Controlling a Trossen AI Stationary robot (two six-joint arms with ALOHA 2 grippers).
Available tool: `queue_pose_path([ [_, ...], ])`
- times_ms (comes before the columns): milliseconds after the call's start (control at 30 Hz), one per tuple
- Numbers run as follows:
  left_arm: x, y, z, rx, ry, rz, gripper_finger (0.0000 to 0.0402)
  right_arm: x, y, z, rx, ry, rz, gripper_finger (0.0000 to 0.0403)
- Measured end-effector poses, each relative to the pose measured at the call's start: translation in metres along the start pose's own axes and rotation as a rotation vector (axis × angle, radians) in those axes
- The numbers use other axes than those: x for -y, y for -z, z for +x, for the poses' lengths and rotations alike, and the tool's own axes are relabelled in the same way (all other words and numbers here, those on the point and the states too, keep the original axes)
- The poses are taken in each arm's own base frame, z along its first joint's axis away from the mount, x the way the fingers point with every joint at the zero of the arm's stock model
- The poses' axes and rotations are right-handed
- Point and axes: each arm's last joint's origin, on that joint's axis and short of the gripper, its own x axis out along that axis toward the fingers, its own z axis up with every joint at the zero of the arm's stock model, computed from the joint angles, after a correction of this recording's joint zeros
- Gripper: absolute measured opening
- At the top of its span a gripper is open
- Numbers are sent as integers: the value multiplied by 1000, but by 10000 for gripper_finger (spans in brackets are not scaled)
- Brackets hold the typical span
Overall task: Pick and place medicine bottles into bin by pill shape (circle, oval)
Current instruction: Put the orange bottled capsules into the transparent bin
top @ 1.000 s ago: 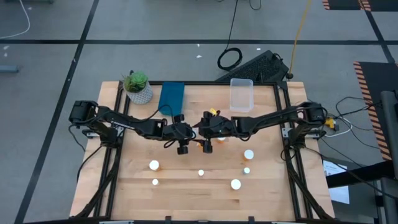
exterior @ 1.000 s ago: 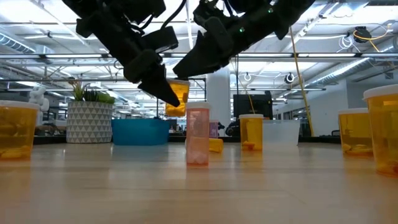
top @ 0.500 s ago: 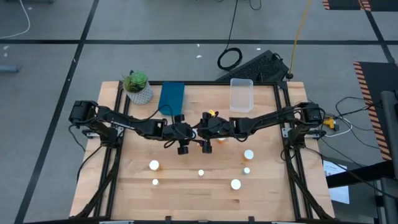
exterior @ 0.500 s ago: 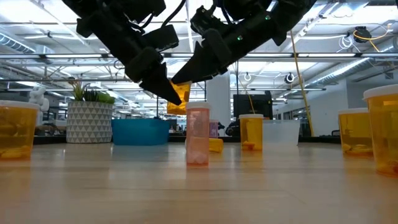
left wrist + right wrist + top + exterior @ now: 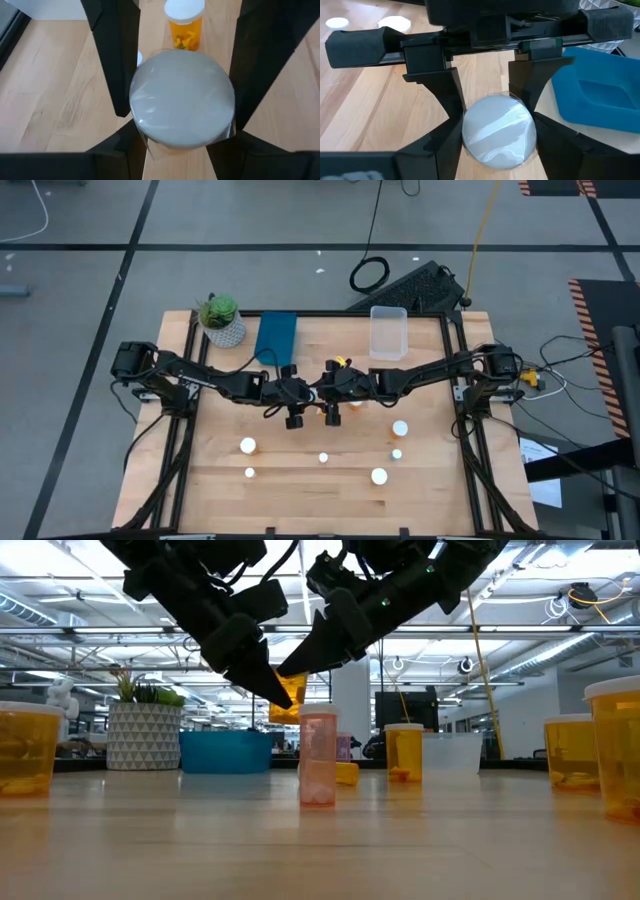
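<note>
Over the table's middle both arms meet on one white-capped orange medicine bottle (image 5: 182, 102); the left gripper (image 5: 300, 392) and the right gripper (image 5: 322, 392) each clasp it, likely a handover toward the clear bin at one o'clock.

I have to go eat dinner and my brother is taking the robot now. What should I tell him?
Left gripper: jaws shut on an orange bottle, held up over mid-table.
Right gripper: right up against that same bottle, facing the left one.
Six more bottles stand near the front, like this one.
I see no bottle in the blue bin or the clear bin yet.
Left to do: bin the held bottle, then sort the rest.
</note>
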Motion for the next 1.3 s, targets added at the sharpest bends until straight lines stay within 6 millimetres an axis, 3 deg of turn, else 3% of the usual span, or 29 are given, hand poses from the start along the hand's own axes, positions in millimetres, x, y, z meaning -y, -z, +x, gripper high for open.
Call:
queue_pose_path([
  [100, 2, 0, -1, -1, -11, -5, 198, 0, 0, 0, -1, -2, 0, 218],
  [433, 7, 3, -3, -17, -103, -32, 330, 2, -3, -12, -39, -4, 3, 214],
  [700, 6, 8, -3, -65, -110, -83, 342, 18, -10, -37, -86, 21, 6, 214],
  [967, 6, 10, -3, -86, -115, -169, 308, 66, -8, -75, -182, 124, 23, 214],
  [1300, 7, 8, -3, -66, -110, -192, 275, 158, 8, -130, -202, 374, 124, 214],
])
